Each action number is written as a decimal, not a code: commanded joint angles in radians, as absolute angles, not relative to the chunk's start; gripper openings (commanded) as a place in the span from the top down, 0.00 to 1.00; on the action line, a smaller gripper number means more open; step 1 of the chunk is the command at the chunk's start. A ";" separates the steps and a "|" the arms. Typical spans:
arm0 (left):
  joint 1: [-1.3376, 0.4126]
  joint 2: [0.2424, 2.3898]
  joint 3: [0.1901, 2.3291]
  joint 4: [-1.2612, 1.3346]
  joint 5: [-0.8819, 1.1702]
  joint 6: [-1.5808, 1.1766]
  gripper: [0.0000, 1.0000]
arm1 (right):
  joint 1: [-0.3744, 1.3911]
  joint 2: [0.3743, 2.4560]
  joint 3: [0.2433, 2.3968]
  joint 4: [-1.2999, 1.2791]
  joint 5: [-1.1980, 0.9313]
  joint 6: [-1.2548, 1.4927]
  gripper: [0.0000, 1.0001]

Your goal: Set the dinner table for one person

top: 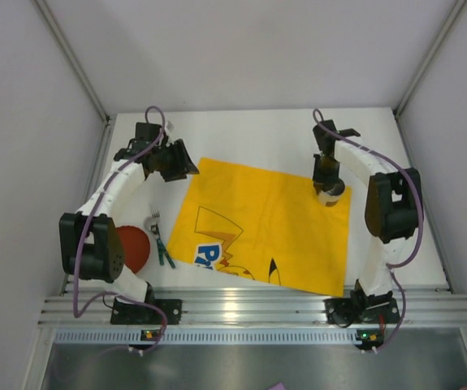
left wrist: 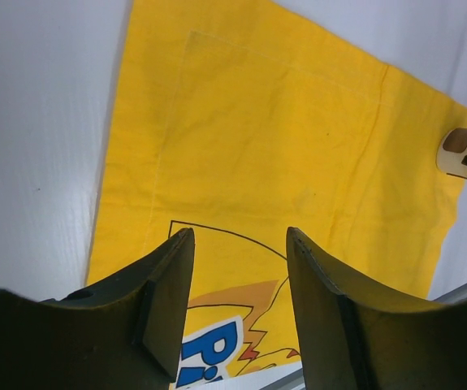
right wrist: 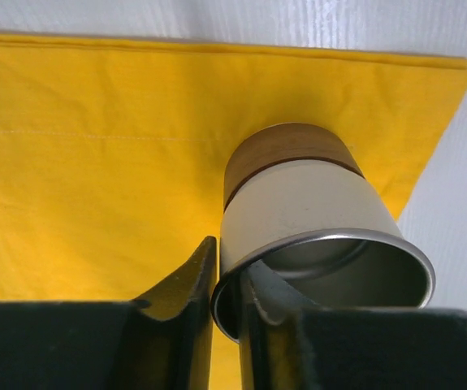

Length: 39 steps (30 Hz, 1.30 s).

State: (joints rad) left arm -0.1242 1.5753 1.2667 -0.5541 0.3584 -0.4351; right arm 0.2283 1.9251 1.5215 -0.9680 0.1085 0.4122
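The white dinner table carries a yellow cartoon-printed cloth, which also shows in the left wrist view and the right wrist view. My right gripper is shut on the rim of a cream cup with a brown base and a metal rim, one finger inside and one outside. The cup is upright at the cloth's far right corner; I cannot tell whether it rests on the cloth. My left gripper is open and empty, held high by the cloth's far left corner.
A red dish lies at the near left, partly hidden under my left arm. A fork and teal-handled cutlery lie between it and the cloth. The ribbed aluminium rail runs along the near edge. Pale grey walls enclose the table.
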 commanded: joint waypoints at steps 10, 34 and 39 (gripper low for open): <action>-0.107 1.649 1.361 -0.561 0.390 -0.426 0.46 | 0.250 1.809 1.534 -0.968 0.077 0.417 0.23; -0.166 2.097 1.724 -0.601 0.351 -0.408 0.47 | -0.164 1.554 1.060 -0.822 -0.083 0.420 0.28; -0.163 2.158 1.796 -0.633 0.322 -0.396 0.47 | -0.164 1.663 1.118 -0.770 -0.077 0.402 0.33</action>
State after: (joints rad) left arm -0.1673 2.1384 1.7458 -0.5900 0.3508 -0.4225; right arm -0.1551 1.6215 1.0580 -0.8528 -0.0666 0.4255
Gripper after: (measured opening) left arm 0.528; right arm 0.682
